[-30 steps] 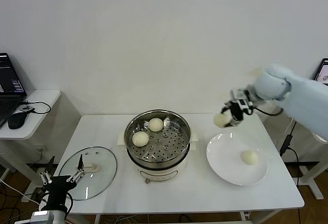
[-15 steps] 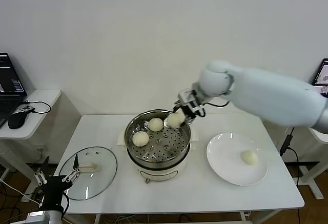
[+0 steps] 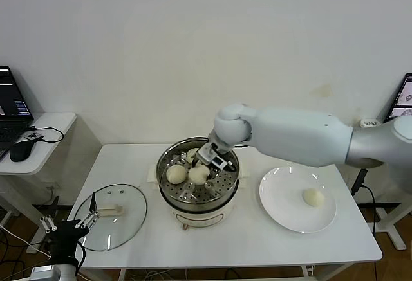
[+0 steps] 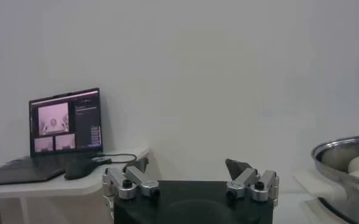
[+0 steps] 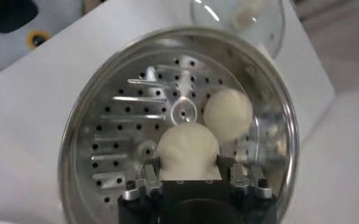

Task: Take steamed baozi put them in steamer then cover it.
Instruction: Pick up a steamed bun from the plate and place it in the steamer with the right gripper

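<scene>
Your right gripper (image 3: 201, 172) clamped on one steamed baozi (image 5: 188, 152) inside the steamer (image 3: 229, 177), two more on its tray, one on the white plate (image 3: 283, 213), cover (image 3: 125, 226) on the table, left gripper (image 4: 191, 182) spread apart nearby.

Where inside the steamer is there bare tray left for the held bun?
Bare perforated tray lies on the near side and the plate side of the steamer. The far-left part is crowded: two baozi sit there, and the right gripper holds a third beside them.
</scene>
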